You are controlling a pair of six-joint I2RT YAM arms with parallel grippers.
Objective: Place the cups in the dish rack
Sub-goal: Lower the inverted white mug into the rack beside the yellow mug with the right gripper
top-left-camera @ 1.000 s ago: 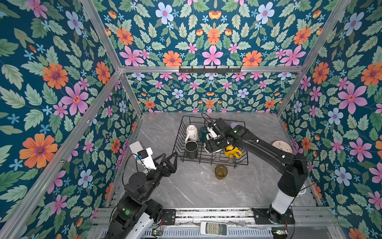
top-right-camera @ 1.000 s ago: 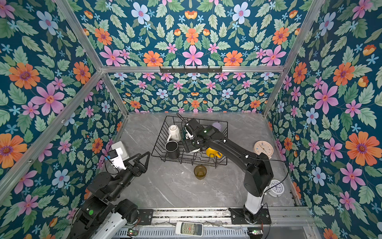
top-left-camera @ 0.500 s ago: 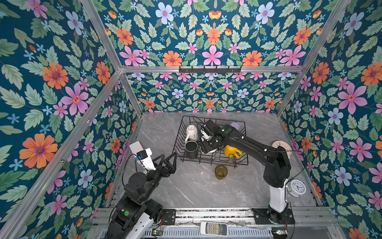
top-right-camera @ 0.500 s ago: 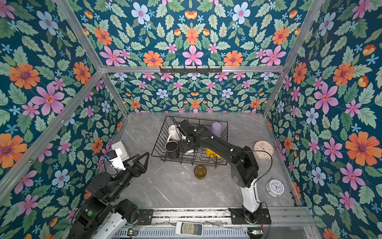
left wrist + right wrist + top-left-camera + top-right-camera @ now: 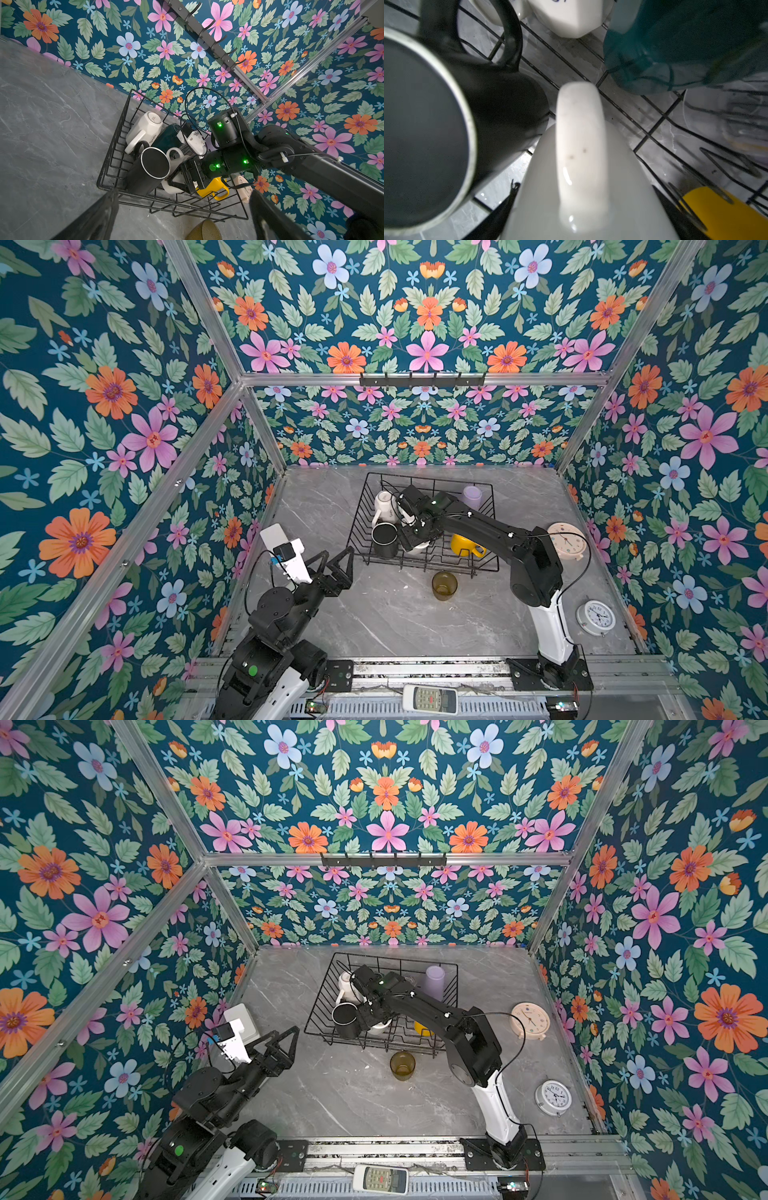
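Crowding wht mug (image 5: 581,176): blk mug (image 5: 425,124), rack (image 5: 114,138)

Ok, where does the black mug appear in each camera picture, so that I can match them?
Both top views: black mug in the near left corner of the dish rack.
Left wrist view: black mug at the rack corner nearest the camera.
Right wrist view: black mug large and blurred, beside the plain white mug that the right gripper holds.
Shared landmark: the faceted white mug just beyond its handle.
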